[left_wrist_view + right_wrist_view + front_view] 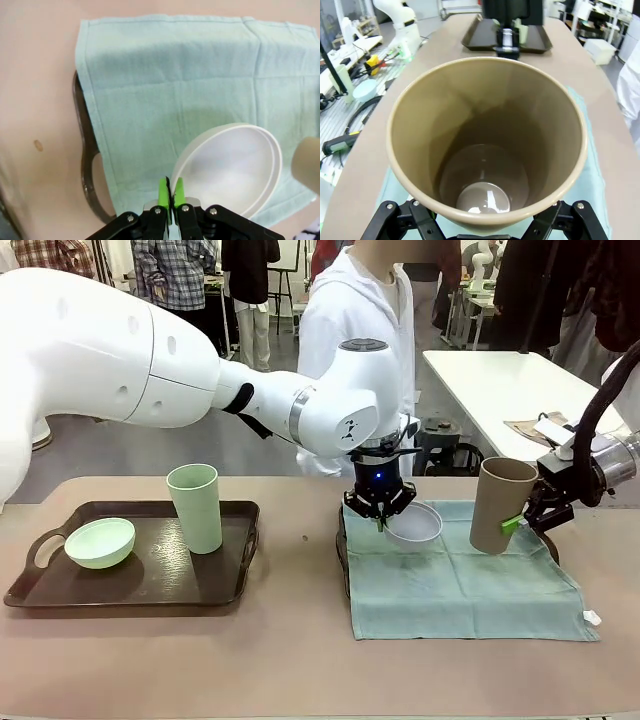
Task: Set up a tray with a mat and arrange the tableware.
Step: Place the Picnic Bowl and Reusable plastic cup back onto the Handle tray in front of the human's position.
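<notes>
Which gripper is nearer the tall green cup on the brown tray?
Left. The left gripper, pinching the rim of the white bowl over the mat, is right of the green cup; the right gripper, around the brown cup, is farther right.

I count two tall cups (green cup, brown cup) and two round bowls (pale green bowl, white bowl). I count two dark brown trays and one green cloth mat.

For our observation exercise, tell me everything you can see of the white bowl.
The white bowl is plain, smooth, shallow, empty, and looks like plastic. The left end effector, shut, pinches its rim and holds it tilted over the pale green cloth covering a dark tray; contact with the cloth is unclear. The brown cup is beside it, apart.
</notes>
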`<state>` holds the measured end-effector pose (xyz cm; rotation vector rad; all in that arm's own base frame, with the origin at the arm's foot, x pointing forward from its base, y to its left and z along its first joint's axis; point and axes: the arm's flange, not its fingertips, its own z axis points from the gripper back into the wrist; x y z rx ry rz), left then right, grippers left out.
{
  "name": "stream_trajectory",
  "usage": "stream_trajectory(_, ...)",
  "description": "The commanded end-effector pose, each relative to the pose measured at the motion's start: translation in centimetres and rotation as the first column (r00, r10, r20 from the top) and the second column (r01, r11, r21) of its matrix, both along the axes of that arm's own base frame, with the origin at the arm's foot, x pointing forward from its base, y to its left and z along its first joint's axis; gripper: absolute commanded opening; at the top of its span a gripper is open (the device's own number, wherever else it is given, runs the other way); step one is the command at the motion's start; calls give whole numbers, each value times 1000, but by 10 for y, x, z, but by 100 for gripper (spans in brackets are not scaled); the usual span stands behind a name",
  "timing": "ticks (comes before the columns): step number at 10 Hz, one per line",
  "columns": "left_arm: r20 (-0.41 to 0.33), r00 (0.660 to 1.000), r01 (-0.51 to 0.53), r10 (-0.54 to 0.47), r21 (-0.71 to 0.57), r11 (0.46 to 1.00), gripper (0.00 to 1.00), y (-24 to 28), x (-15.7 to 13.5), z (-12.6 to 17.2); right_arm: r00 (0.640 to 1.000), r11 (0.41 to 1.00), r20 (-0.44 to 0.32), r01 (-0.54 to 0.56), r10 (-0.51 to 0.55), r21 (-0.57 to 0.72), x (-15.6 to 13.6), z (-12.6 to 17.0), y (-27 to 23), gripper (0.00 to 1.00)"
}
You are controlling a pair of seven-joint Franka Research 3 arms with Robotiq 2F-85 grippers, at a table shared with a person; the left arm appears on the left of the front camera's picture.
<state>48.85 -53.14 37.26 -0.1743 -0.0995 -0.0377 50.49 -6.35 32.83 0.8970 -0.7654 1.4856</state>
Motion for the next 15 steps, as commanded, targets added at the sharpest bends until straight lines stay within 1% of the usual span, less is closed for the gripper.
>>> stream_trajectory(1,13,1000,9,-8,-9,1000,4,0,0,1,999,999,-10,-33,33,19,-4,-1,3,84)
stream_trajectory(2,13,1000,9,-8,-9,1000,4,0,0,1,999,999,-10,-33,33,19,-4,-1,3,84)
stream_trajectory(3,13,1000,9,-8,-9,1000,4,0,0,1,1000,1000,0,2,-2,-2,0,0,-1,84)
stream_trajectory(5,0,1000,-1,1,-8,1000,4,1,3,-2,1000,999,-4,-30,30,38,10,-9,-6,84)
stream_trajectory(6,9,1000,4,-4,-25,1000,4,0,3,-3,999,998,-1,-48,48,37,11,-13,-4,84)
stream_trajectory(8,22,1000,11,-10,-34,999,4,1,3,-4,998,998,40,-45,44,47,11,-20,-4,84)
stream_trajectory(10,20,1000,23,-22,-31,999,4,-2,8,-7,997,998,60,-54,51,38,14,-31,0,84)
stream_trajectory(12,3,999,32,-32,-18,999,4,-8,12,-16,996,998,74,-59,57,25,15,-36,2,84)
stream_trajectory(14,-17,999,36,-36,-21,999,4,-11,17,-23,996,998,70,-55,54,13,17,-41,2,84)
stream_trajectory(15,-18,999,44,-45,-25,999,9,-10,19,-22,996,998,72,-59,58,13,19,-42,3,100)
